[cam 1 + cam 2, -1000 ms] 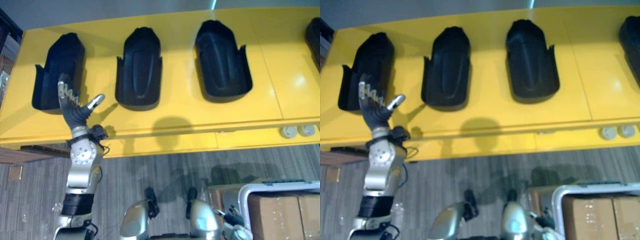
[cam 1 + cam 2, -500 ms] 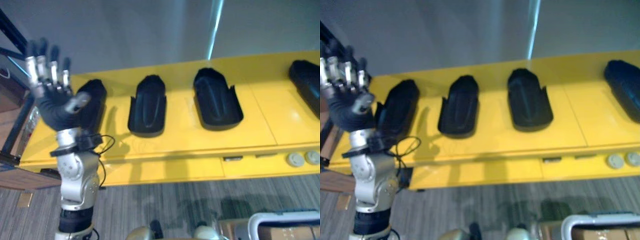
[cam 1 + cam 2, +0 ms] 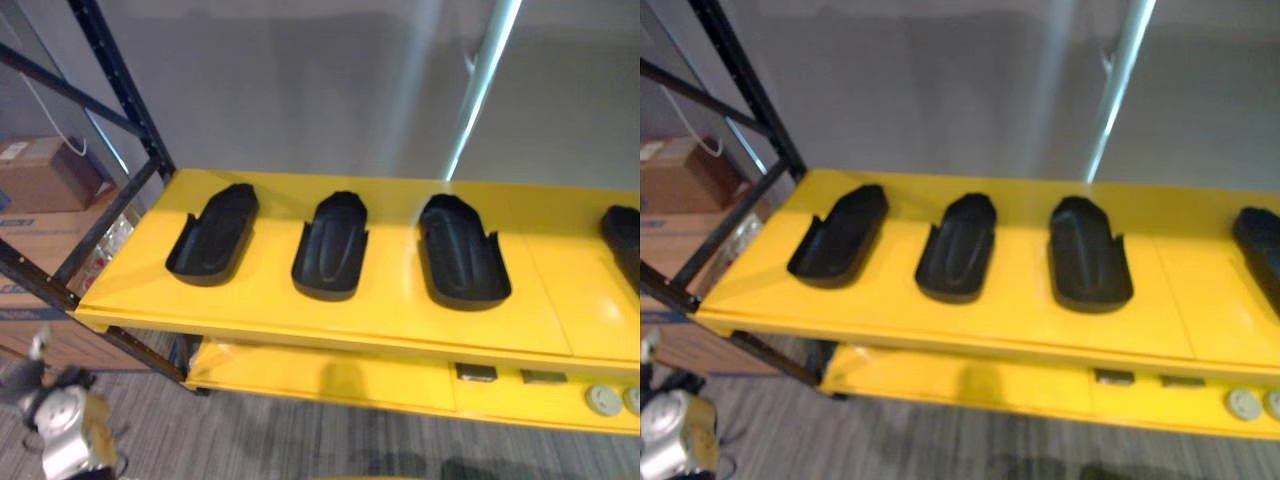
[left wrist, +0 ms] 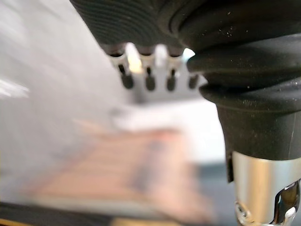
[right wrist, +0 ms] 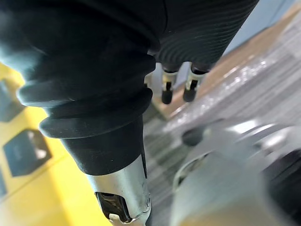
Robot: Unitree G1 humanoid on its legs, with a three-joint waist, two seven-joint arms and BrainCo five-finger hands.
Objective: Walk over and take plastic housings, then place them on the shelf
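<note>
Left eye view
Shelf: yellow top (image 3: 400,310) on a black rack (image 3: 120,90).
Left housing: black shell (image 3: 213,233) near the shelf's left edge, hollow side up, lying on the top.
Middle housing: (image 3: 331,245) lies just right of it and apart from it, hollow side up.
Right housing: (image 3: 462,252) lies near the shelf's middle, apart from the middle housing.
Fourth housing: (image 3: 625,232) lies at the shelf's right end, partly cut off by the frame.
Lower shelf: a yellow level (image 3: 330,375) sits under the front edge, with pale round discs (image 3: 603,400) at its right end.
Boxes: cardboard (image 3: 45,170), beyond the rack's left side.

Left wrist view
Left hand: (image 4: 149,80) fingers lie straight in a row with the thumb apart. The hand is empty and touches no housing.
Background: too blurred to identify.

Right wrist view
Right hand: (image 5: 166,92) fingers are relaxed and the thumb is clear of them. The hand grips nothing.
Surroundings: grey floor (image 5: 263,94) lies past the fingers.
</note>
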